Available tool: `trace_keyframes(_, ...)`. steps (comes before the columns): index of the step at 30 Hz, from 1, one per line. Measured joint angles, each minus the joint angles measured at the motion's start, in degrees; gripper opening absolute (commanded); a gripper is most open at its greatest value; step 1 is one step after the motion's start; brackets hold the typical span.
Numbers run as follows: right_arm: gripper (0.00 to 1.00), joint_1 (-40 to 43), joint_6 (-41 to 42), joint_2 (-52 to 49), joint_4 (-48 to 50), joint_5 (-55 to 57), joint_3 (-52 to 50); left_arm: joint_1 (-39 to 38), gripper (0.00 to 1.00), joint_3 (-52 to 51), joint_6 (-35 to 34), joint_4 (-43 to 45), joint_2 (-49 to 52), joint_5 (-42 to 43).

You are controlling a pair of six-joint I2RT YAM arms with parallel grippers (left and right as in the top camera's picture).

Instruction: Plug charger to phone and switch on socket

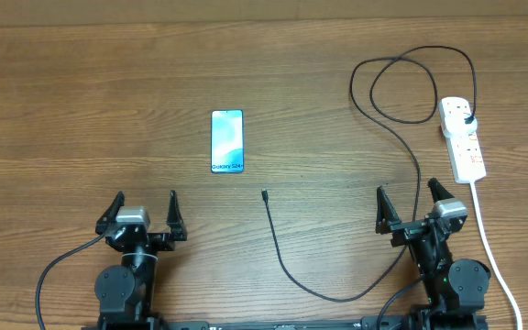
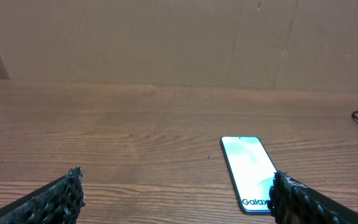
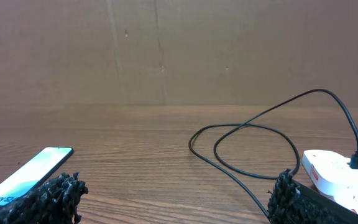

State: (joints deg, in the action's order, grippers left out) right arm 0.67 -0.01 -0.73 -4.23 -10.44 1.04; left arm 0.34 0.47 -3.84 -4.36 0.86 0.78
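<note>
At the near edge of the table (image 1: 81,101), both arms sit low and apart. The left gripper (image 1: 145,197) and the right gripper (image 1: 407,188) each have their fingers spread wide with nothing between them, and the two wrist views confirm this, showing nothing held in either gripper. Between the arms, the charger (image 1: 276,240) sweeps in a shallow curve close to the near edge. One run of it rises toward the middle of the table and ends in the connector tip (image 1: 264,195), which lies loose on the wood. A little farther out and to the left of that tip lies the phone (image 1: 227,141), flat and face up with its screen lit. Its lower short edge faces the robot and is clearly apart from the tip, so the cable is not plugged in. On the right side the socket (image 1: 463,139) lies lengthwise, with its thick white cord (image 1: 489,238) trailing back past the right arm. The black plug (image 1: 467,119) is already seated near the socket's far end, and the cable makes slack loops beyond it at the far right. The switches are too small to show whether any is on. By this evidence only the plug is in place. Picking up the tip, seating it in the phone's lower edge and pressing the switch all appear to remain.
</note>
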Motion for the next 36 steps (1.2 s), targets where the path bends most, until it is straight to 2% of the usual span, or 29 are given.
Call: trace_keyframes(36,1.00,0.00,1.31,0.00,-0.04,0.35,0.00,0.00,0.99,0.00,0.00,0.00,0.00,0.00)
